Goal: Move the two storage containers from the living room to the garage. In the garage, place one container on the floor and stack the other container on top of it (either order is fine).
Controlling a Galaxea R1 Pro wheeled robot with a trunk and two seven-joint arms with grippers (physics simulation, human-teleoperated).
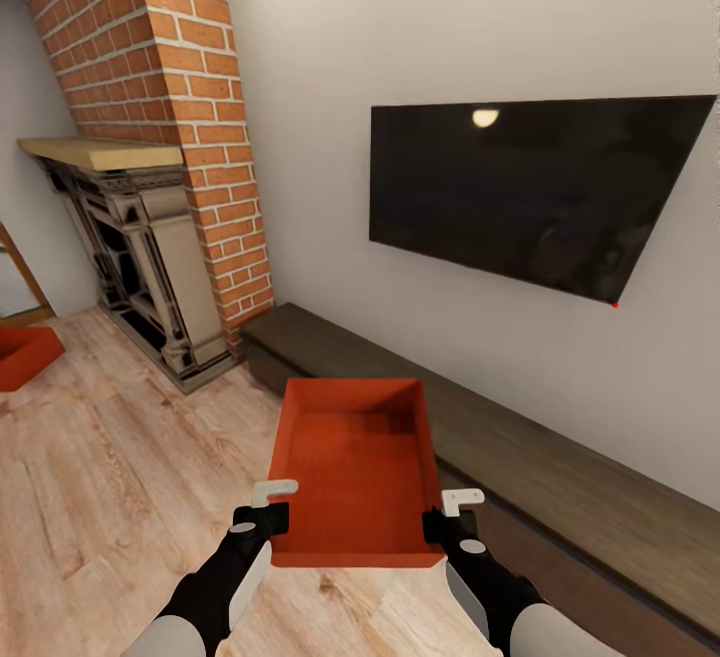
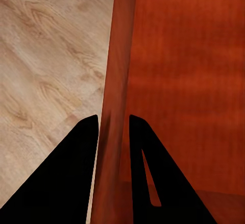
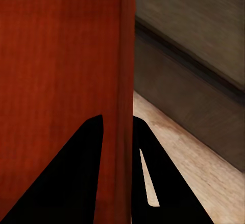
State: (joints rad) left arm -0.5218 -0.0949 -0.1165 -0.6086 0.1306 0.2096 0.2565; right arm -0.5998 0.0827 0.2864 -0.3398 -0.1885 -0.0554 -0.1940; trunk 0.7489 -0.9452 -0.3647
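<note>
Carrying stage, looks like. One storage container [image 1: 355,472] is held up off the wood-plank floor [image 1: 120,497] between both arms, in front of the robot and just beside the long dark bench [image 1: 520,467] under the wall TV [image 1: 530,192]. The left gripper [image 1: 272,502] has its jaws pinching the bin's left wall near the front corner; in the left wrist view you can see that wall running right between the two dark fingers [image 2: 76,173]. Same deal on the other side: the right gripper [image 1: 452,512] has its jaws clamped on the right wall, finger on each face of it [image 3: 81,173].

The second container [image 1: 25,355] sits on the floor way off to the left, near the brick fireplace [image 1: 170,177], untouched as far as I can tell.

So we're in the living room with bin one in hand and nothing in the garage yet. My guess for next: turn the base away from the TV wall and drive out, keeping both arms level and evenly spaced so the bin doesn't twist or slip out of those thin-wall pinches. Bench is close on the right, so swing wide.
</note>
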